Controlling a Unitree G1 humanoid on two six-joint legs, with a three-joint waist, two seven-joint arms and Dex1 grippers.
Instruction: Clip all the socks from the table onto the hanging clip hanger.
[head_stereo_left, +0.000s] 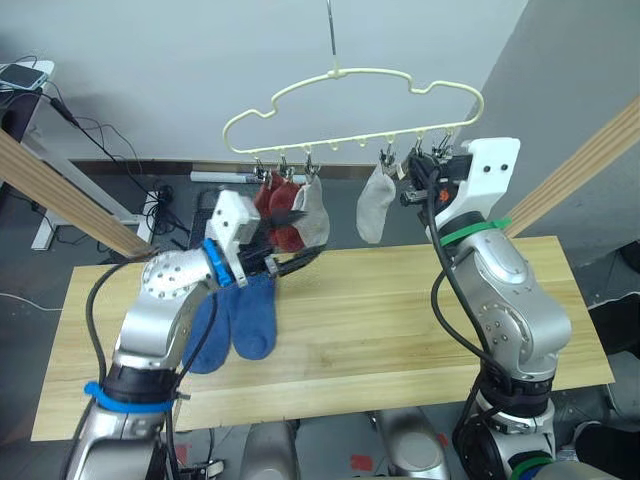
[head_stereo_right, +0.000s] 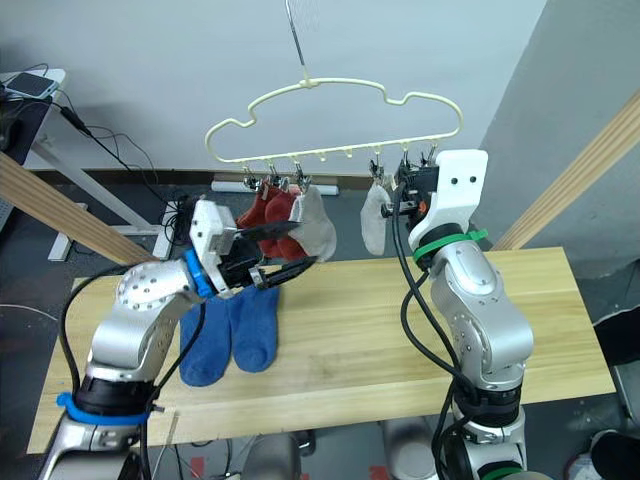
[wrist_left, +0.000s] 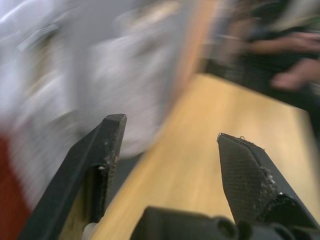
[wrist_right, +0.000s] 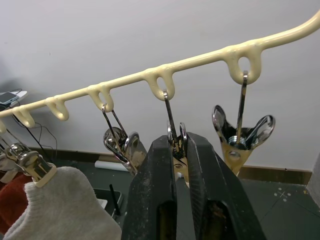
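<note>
The pale-yellow clip hanger (head_stereo_left: 365, 71) hangs above the table's (head_stereo_left: 400, 300) far edge. Two rust-red socks (head_stereo_left: 275, 200) and a grey sock (head_stereo_left: 315, 210) hang from its left clips, and another grey sock (head_stereo_left: 375, 205) hangs further right. Two blue socks (head_stereo_left: 255, 320) lie side by side on the table's left part. My left gripper (head_stereo_right: 300, 245) is open and empty just above them, close to the hanging grey sock. My right gripper (wrist_right: 177, 140) is raised to the hanger's right end, shut on a metal clip (wrist_right: 175, 131) with no sock in it.
Slanted wooden beams stand at the left (head_stereo_left: 60, 190) and right (head_stereo_left: 590, 160) of the table. Cables and a power strip lie on the floor behind it. A phone (head_stereo_left: 25, 75) rests on a side table at the far left.
</note>
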